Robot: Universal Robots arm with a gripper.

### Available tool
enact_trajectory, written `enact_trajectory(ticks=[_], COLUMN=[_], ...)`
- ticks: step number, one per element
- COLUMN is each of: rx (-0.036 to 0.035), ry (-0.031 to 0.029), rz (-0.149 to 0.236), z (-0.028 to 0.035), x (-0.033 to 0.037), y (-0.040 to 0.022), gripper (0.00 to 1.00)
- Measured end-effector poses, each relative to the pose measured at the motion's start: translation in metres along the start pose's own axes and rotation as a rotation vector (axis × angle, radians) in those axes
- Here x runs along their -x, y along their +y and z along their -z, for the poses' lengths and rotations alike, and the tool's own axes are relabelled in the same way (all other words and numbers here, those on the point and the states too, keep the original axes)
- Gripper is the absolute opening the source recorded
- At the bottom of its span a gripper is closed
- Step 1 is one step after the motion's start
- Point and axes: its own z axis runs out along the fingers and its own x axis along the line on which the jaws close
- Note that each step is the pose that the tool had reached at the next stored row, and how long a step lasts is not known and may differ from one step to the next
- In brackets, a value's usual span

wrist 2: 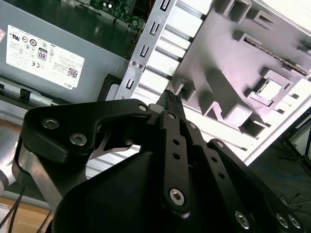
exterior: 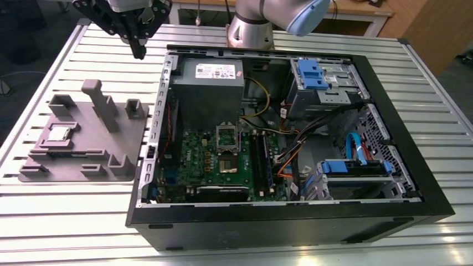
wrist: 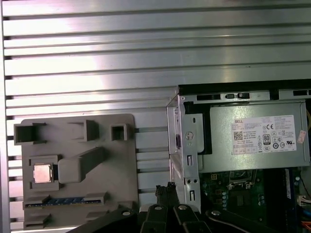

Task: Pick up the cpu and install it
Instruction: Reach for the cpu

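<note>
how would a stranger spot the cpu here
On the exterior view's left of the open black computer case lies a flat grey plate. The cpu is the small silver-grey square chip recessed in it, shiny metal among matte grey blocks.

A slatted metal table [exterior: 66, 221] spread out beneath the gripper [exterior: 138, 54]. Its pale ribs ran in long parallel lines and caught bright patches of glare. Just past the table edge nearest the gripper lay dark floor [exterior: 44, 16]. Well away from the gripper, beyond the table's opposite corner, stood a brown wooden panel [exterior: 432, 27]. A white-framed desk [exterior: 355, 19] sat between the two.
</note>
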Motion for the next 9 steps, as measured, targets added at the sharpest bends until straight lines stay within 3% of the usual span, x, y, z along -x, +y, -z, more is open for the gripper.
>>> enact_trajectory(ticks=[9], rx=[0.0], ry=[0.0], rz=[0.0], z=[-0.0001], x=[-0.0048], y=[-0.0004], gripper=[0.1])
